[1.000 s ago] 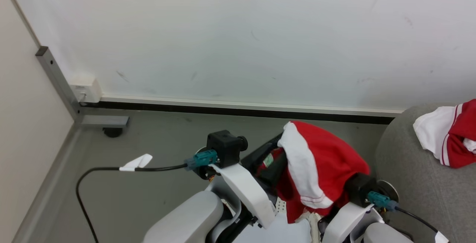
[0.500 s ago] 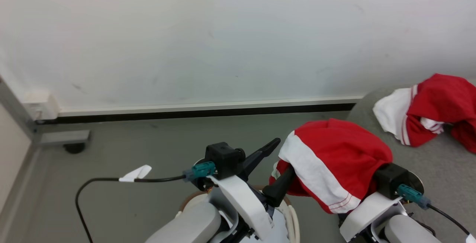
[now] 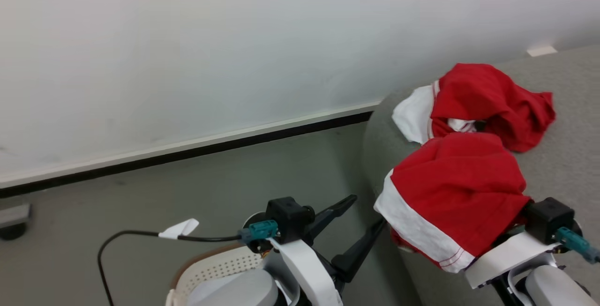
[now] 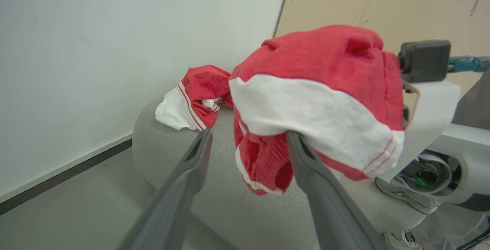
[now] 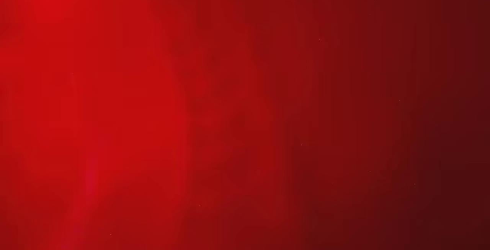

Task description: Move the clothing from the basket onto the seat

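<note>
- Head view: shows the left hand (image 3: 369, 210) at lower centre, its two dark fingers spread wide apart with nothing between them
- Shows a red garment with a broad white hem band, the draped jersey (image 3: 459, 189), hanging like a hood over the end of the right arm, above the front edge of the grey seat (image 3: 572, 132)
- Hides the right hand's fingers under that cloth; closed, though cannot tell whether any fabric is pinched in them
- Shows a second jersey (image 3: 487, 100), red and white, lying crumpled on the seat just behind the draped one, close to the white wall (image 3: 234, 39)
- Shows part of the cream perforated basket (image 3: 220, 268) with its brown rim at the bottom edge, standing on the grey floor (image 3: 140, 193), to the left of the seat
- Left wrist view: looks along the two parted fingers toward the draped jersey, with one fingertip just beside the white hem; cannot tell whether touching
- Shows the second jersey further back, on the seat's rounded corner
- Right wrist view: gives blurred red cloth close against the lens, with no detail to make out
</note>
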You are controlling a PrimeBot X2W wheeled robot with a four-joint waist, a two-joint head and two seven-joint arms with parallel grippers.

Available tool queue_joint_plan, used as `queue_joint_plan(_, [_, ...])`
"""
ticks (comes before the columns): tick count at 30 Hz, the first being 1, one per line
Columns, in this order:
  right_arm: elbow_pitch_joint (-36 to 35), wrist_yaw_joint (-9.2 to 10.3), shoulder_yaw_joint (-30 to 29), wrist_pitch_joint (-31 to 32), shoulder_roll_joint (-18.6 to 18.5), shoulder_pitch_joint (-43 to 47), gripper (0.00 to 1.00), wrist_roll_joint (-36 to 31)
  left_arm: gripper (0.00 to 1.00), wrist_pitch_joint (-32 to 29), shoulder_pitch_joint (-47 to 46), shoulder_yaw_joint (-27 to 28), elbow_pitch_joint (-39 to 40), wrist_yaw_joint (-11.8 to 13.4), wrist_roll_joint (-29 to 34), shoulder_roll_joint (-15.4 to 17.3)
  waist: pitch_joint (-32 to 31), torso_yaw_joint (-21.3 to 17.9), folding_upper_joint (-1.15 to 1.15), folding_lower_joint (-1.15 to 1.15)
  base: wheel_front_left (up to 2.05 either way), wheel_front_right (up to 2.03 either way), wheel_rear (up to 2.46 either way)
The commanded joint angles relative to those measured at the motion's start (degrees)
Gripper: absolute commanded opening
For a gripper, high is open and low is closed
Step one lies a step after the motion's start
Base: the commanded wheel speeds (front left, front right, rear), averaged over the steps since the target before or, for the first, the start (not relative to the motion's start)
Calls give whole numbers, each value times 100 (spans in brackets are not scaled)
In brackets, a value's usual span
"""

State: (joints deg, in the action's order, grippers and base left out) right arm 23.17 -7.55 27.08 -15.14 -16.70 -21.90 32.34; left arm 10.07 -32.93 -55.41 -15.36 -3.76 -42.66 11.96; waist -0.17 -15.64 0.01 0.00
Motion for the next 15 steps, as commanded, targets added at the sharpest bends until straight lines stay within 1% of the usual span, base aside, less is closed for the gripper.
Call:
queue_joint_plan(1, [-56, 13, -116, 0, -61, 89, 0, 2, 100, 24, 55, -13, -8, -25, 92, 41, 51, -261, -1, 0, 0, 0, 0])
queue_joint_plan(8, [-232, 13, -501, 1, -108, 252, 0, -6, 100, 99, 20, -93, -38, -43, 152, 34, 133, -717, -1, 0, 0, 0, 0])
queue_joint_plan(15, [-438, 13, -946, 1, -65, 461, 0, 79, 100, 179, -1, -195, -137, -53, 258, 53, 255, -1053, -1, 0, 0, 0, 0])
